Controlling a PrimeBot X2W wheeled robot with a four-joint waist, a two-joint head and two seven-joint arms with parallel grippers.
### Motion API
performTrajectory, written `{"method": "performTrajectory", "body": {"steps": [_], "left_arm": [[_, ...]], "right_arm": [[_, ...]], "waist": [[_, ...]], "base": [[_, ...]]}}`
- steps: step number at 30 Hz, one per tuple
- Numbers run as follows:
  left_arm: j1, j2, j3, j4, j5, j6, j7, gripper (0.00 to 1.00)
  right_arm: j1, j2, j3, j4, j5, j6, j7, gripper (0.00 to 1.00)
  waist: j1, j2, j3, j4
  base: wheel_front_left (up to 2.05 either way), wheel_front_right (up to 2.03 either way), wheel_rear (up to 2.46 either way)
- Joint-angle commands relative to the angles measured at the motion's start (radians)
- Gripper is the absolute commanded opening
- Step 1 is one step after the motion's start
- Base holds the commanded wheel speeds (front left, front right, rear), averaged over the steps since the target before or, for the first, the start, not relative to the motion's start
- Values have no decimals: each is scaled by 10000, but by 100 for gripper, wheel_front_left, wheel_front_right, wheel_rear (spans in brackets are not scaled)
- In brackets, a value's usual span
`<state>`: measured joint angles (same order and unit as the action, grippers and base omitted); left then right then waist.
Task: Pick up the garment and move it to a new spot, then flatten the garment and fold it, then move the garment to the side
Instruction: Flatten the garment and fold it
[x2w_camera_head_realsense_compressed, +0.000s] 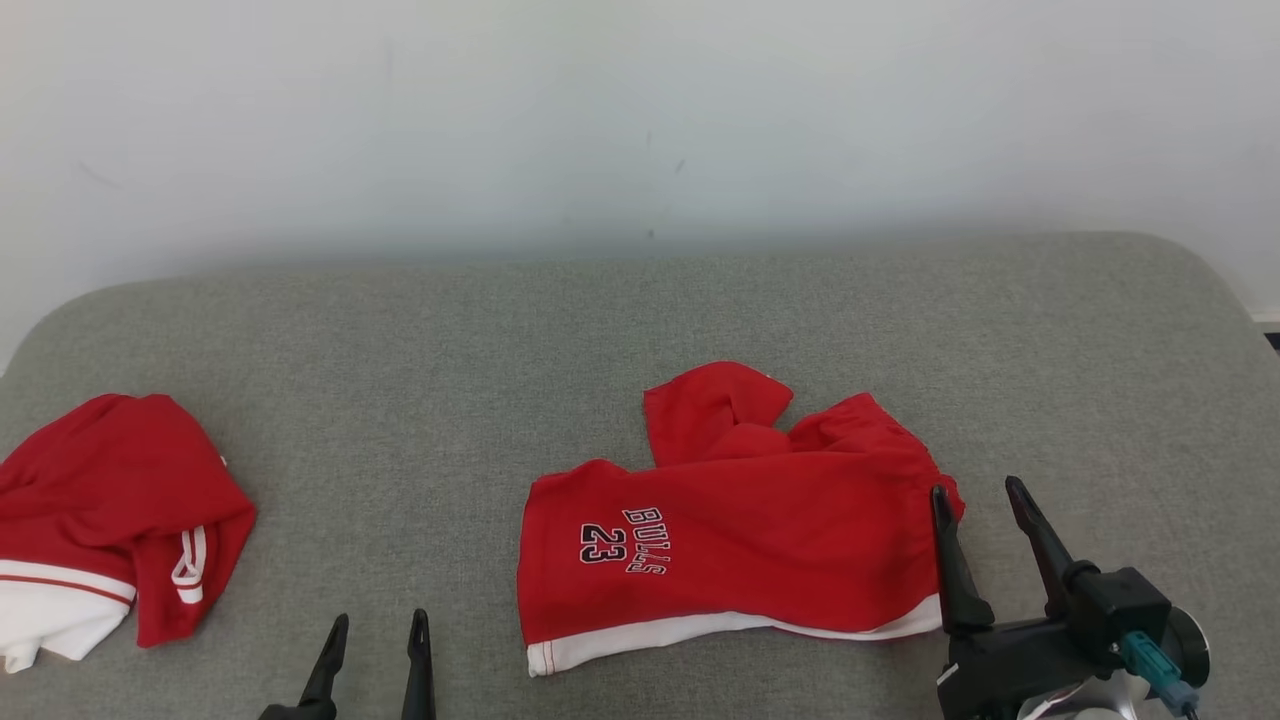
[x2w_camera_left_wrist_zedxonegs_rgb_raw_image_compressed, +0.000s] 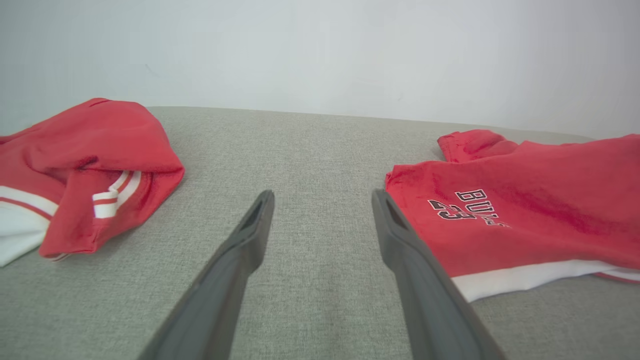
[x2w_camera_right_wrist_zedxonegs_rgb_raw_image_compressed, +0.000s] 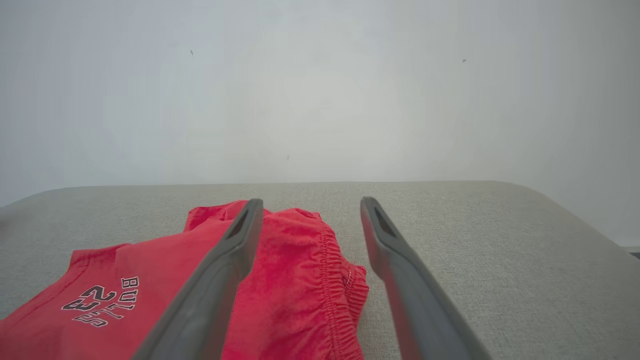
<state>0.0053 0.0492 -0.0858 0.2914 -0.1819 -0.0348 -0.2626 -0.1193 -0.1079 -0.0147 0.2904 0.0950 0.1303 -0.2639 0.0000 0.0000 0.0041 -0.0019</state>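
Grey woven upholstery (x2w_camera_head_realsense_compressed: 400, 330) spreads wide and flat before a pale, bare wall (x2w_camera_head_realsense_compressed: 640, 100). The garment (x2w_camera_head_realsense_compressed: 760, 540), a pair of red shorts, lies right of the middle of it. Seen from the head, its long axis runs left to right across the surface. A white band follows the near edge, and a loose red flap is bunched up on the far side. The black "BULLS 23" print sits near the left end and is turned sideways, so the letters read along the short way of the cloth. The right wrist view adds a detail that the head view gives merely as a red edge: the right end is a gathered elastic waist, puckered and slightly heaped, so the waist points to the robot's right. The right gripper (x2w_camera_head_realsense_compressed: 975, 486) stands at that end with its fingers spread wide and nothing clamped between them. One finger shows across the waistband and the other over bare upholstery just beyond it (whether the first actually touches the cloth I cannot tell). The left gripper (x2w_camera_head_realsense_compressed: 381, 616) is also wide open, low over bare fabric, with the printed end of the shorts close on one side. Its own wrist view takes in a second red garment (x2w_camera_head_realsense_compressed: 110, 500) with white trim, crumpled well apart at the far left.
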Motion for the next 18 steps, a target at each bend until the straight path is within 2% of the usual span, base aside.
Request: {"method": "performTrajectory", "body": {"steps": [1,18], "left_arm": [[189,21,77,-91,62,-8,-34,100],[533,19,422,-218,280,-121,-34,100]], "right_arm": [[213,87,-19,-110,-123,10,-1,100],[955,441,-447,-74,-30,10,-2,100]], "waist": [[0,0,-35,25],[0,0,-394,30]], "base": [[0,0,0],[0,0,0]]}}
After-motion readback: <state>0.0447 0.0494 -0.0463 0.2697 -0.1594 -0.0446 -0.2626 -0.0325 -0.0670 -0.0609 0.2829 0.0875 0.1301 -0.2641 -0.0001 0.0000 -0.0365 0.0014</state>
